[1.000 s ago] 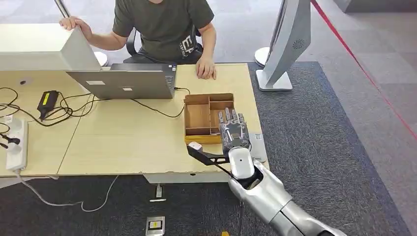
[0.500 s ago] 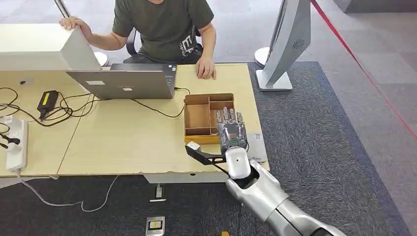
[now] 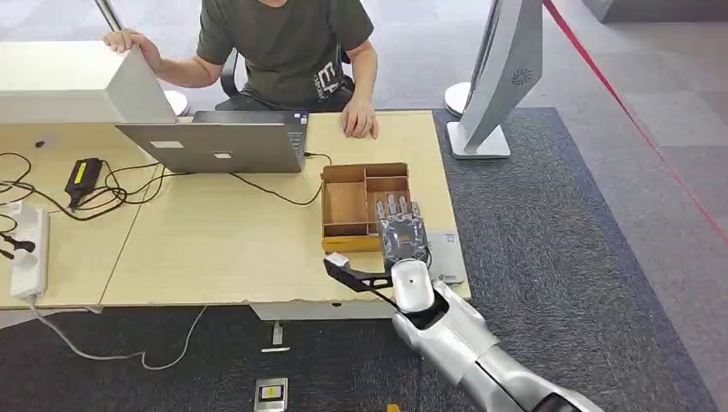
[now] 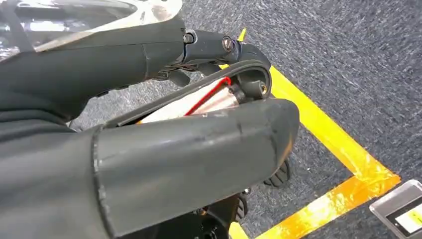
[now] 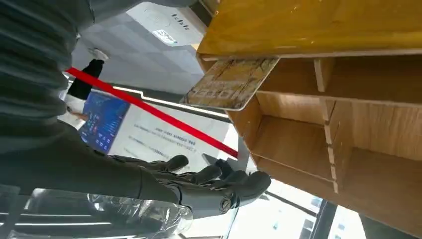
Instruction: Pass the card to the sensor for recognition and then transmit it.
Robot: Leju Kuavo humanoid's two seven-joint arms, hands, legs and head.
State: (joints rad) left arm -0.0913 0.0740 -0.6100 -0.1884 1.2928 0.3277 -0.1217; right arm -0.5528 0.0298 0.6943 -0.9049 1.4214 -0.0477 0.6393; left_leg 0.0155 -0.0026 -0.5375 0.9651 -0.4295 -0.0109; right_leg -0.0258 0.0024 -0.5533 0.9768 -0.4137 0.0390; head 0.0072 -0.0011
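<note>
Card [image 5: 231, 83] juts from the wooden tray [image 5: 318, 30], apart from the right hand [image 3: 403, 233], whose extended fingers [image 5: 219, 181] hold nothing.

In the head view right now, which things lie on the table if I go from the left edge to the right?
White power strip → black power adapter → grey laptop → wooden compartment tray → right hand over the tray's right part → flat grey sensor at the table's right edge.
</note>
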